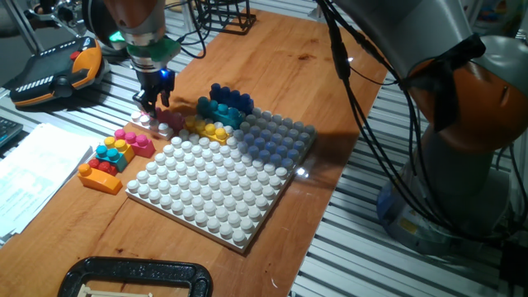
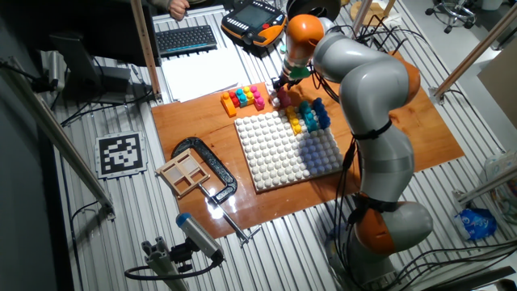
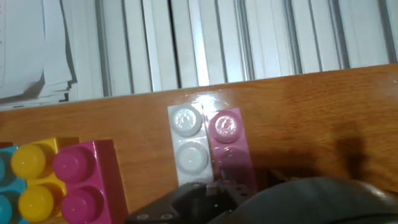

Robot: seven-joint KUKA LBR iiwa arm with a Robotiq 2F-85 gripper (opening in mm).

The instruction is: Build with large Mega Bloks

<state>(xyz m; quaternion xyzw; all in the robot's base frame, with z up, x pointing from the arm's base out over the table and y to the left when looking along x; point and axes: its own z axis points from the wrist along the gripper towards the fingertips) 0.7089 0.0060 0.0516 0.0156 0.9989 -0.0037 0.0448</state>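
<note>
Under the gripper (image 1: 152, 106) lie two narrow bricks side by side and touching: a white brick (image 3: 188, 147) and a pale pink brick (image 3: 227, 140), flat on the wooden table (image 1: 280, 58) with studs up. In the hand view they run from the fingers toward the table's far edge. The arm comes down steeply from above, wrist nearly vertical, fingers pointing at the table over these two bricks. The fingers are partly spread; whether they are pinching a brick cannot be told. To one side of the gripper sits a cluster (image 1: 115, 158) of pink, yellow, cyan and orange bricks; to the other, a blue-cyan-yellow stack (image 1: 221, 109) on the corner of the white baseplate (image 1: 214, 190).
</note>
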